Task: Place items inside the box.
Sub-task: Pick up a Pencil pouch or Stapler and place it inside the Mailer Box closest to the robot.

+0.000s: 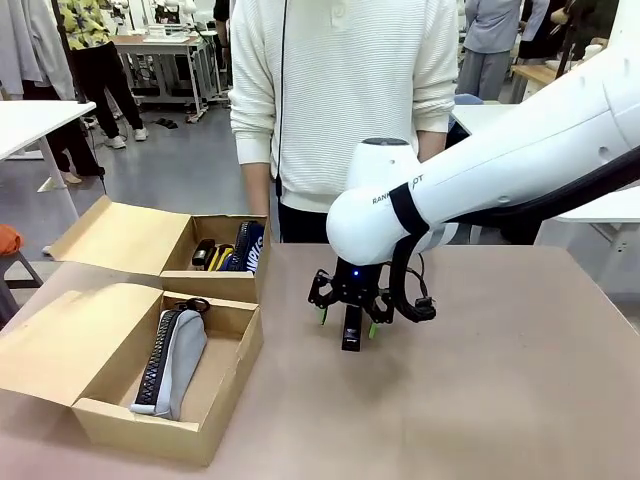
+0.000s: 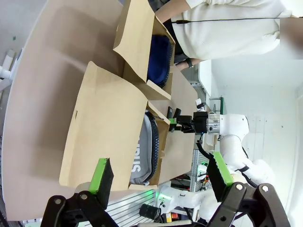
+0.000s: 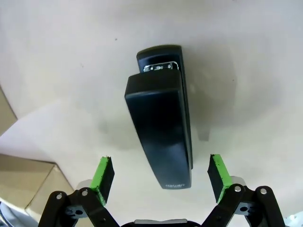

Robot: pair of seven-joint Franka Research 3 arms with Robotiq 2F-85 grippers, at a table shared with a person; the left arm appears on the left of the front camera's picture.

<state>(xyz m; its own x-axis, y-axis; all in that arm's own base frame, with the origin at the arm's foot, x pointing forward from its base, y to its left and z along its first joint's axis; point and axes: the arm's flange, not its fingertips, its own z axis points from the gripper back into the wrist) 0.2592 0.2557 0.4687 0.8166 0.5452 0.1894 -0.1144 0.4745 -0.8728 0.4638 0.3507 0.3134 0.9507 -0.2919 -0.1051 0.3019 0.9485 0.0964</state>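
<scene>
Straddling stapler on tabletop with right claw spread wide, not touching it. Holding left claw spread too, empty, facing boxes.

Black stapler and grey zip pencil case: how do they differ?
The black stapler is small and hard, lying on the tan table, straddled by the open right pincer. The grey zip pencil case is longer, soft, and lies inside the near cardboard box. Neither is gripped.
</scene>
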